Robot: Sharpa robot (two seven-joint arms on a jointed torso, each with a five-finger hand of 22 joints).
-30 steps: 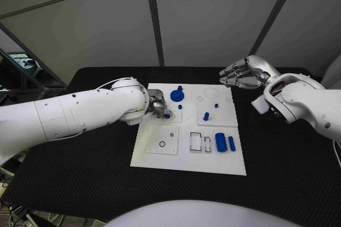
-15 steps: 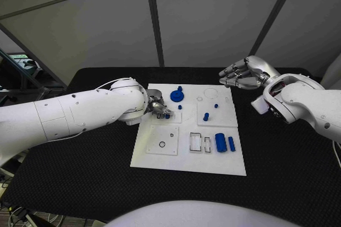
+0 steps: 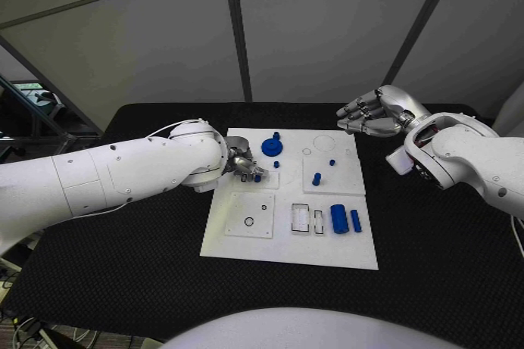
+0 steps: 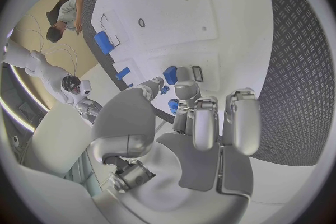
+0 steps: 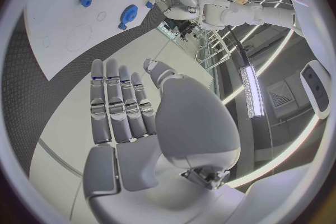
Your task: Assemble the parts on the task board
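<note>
Nothing on the black table (image 3: 131,273) has moved over the past second: both arms and every blue piece sit where they were. The left silver hand (image 3: 242,167) stays low over the left edge of the white rectangular task board (image 3: 286,250), its fingertips (image 4: 170,74) slightly open round a small blue peg-like part (image 3: 257,178) at the upper-left panel; the left wrist view shows blue pieces right at those fingertips. The white left arm (image 3: 120,175) reaches in bent at the elbow. The right silver hand (image 3: 371,111) still hangs above the table just beyond the board's far right corner, fingers curled loosely side by side and holding nothing. On the board, a blue round gear-shaped part (image 3: 272,146) stands near the far edge, a short blue peg (image 3: 316,179) on the right panel, and a blue cylinder (image 3: 338,218) with a slimmer blue bar (image 3: 356,220) beside it lies toward the near right.
</note>
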